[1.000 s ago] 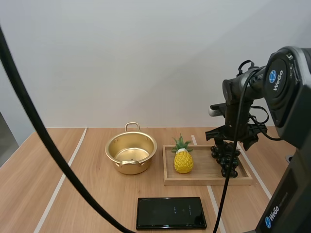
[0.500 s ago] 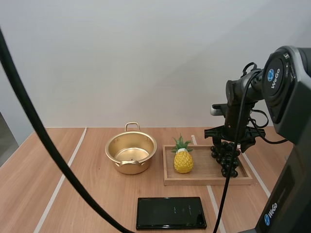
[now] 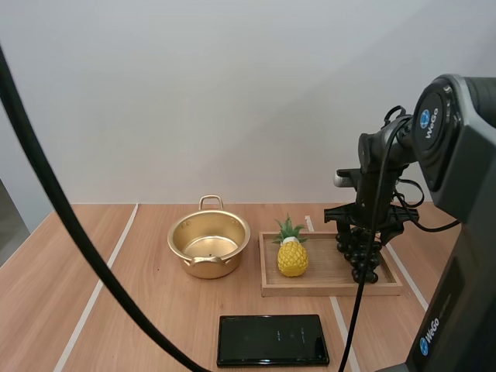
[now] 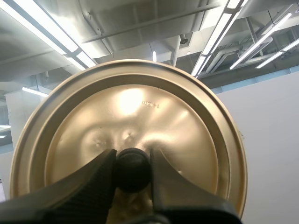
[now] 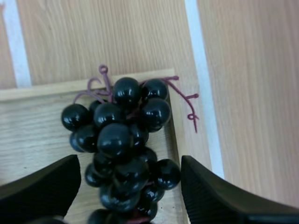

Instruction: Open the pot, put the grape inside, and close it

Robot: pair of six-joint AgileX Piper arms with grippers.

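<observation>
**Q:** Grapes, where?
**A:** The grapes (image 5: 121,135), glossy black beads on a purplish stem, lie in a corner of the wooden tray (image 3: 333,290). Your right pincer (image 5: 128,184) hangs over them, fingers apart and empty.

**Q:** Pot?
**A:** The pot (image 3: 209,244), shiny gold metal, stands open on the table (image 3: 155,325). Your left pincer (image 4: 132,156) is clamped on the dark knob (image 4: 132,172) of the lid (image 4: 140,107). You have loading and closing left.

Open gold pot (image 3: 209,244) beside wooden tray (image 3: 333,288) — pineapple (image 3: 292,258) and grapes (image 3: 353,252) on it, right gripper (image 3: 363,231) just above the grapes.
</observation>
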